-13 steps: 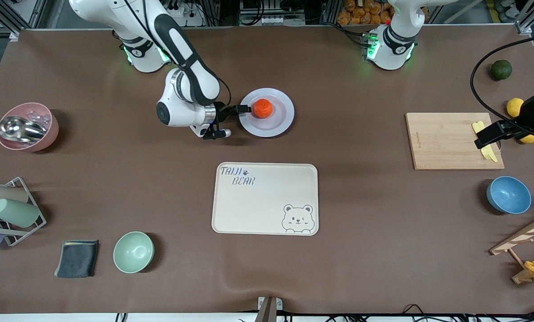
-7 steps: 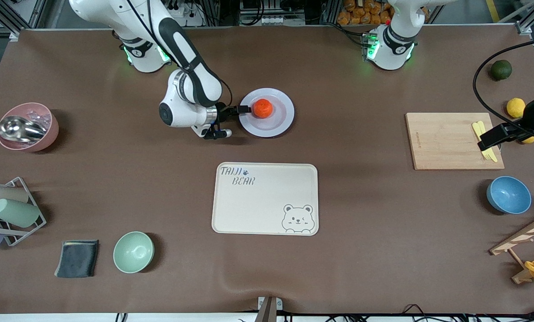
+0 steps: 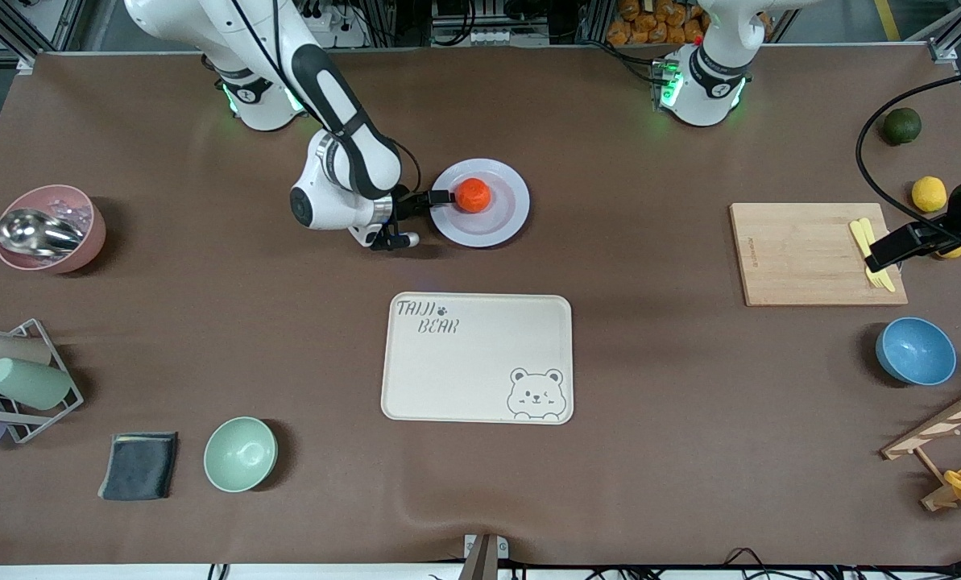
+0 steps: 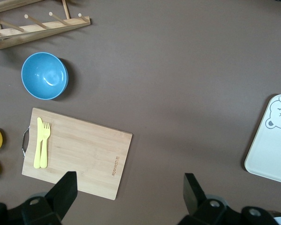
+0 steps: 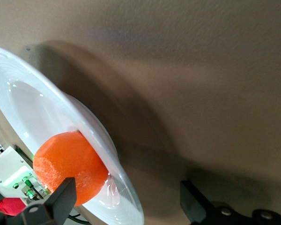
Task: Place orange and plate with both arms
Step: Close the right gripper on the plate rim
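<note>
On the plate (image 3: 500, 219) near the bench's top edge sits the orange (image 3: 473, 194); right gripper (image 3: 441, 196) straddles its rim, fingers apart. Left gripper (image 4: 131, 190) hangs spread over the board (image 4: 77, 158).

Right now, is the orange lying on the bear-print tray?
No, the orange sits on the plate, which is farther from the front camera than the tray.

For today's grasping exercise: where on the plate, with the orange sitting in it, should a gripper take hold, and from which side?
Grip the plate by its wide, thin rim, coming in low and sideways from the right arm's end of the table, where the right gripper already sits open at the edge. The plate lies flat and shallow, and the orange fills its middle, so probably only the rim offers a hold.
</note>
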`<state>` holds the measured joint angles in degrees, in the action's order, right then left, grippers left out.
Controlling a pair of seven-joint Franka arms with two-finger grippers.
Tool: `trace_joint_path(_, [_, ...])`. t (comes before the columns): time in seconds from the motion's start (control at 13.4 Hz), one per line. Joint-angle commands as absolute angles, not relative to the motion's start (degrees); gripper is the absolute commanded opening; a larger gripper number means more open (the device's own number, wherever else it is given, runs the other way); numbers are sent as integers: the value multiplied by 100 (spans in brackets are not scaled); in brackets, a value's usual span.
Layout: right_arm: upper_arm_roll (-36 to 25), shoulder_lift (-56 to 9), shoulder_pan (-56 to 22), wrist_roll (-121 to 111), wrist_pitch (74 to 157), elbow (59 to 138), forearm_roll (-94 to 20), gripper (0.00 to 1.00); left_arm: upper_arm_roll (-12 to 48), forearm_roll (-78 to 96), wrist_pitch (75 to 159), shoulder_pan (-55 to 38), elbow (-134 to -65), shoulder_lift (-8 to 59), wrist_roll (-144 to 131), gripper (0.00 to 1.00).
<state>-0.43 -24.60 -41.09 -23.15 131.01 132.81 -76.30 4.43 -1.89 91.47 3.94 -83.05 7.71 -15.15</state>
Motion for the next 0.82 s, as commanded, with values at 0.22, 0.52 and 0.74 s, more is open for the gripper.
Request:
trace_joint_path(0.22, [-70,-2522,-4254,-2461,13140,13263,-7857,100,466,-290,9211,422,-8376,791,-1415,100])
trace_joint_path(0.52, [-79,-2514,-4342,-2452,13148,13263,-8225,16,466,-246,9132,404,-8578,756,-1503,100])
trace_joint_path(0.74, [-70,-2514,-4385,-2452,13140,13263,-8446,0,466,-281,9158,413,-8552,800,-1520,100])
